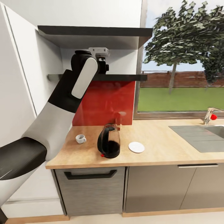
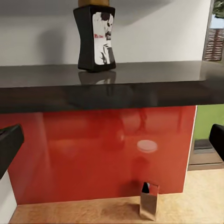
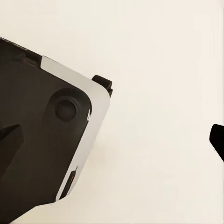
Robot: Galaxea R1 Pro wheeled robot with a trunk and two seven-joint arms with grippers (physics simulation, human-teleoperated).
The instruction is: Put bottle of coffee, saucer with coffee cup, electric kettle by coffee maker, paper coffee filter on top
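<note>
Your left arm reaches up to the dark shelf [image 1: 124, 77], which hangs above the red backsplash [image 1: 105, 102]. On that shelf, in the left wrist view, the bottle of coffee [image 2: 95, 37] stands upright, ahead of the left gripper [image 2: 112, 140], whose fingertips [image 2: 9, 140] sit spread wide and released, touching nothing. Below the shelf, on the countertop [image 1: 155, 149], the electric kettle [image 1: 109, 141] stands near the front edge, with the coffee cup [image 1: 81, 138] to its left and the saucer [image 1: 136, 147] to its right, each apart from it. Your right gripper [image 3: 112, 140] faces a pale surface, its fingertips parted and empty.
</note>
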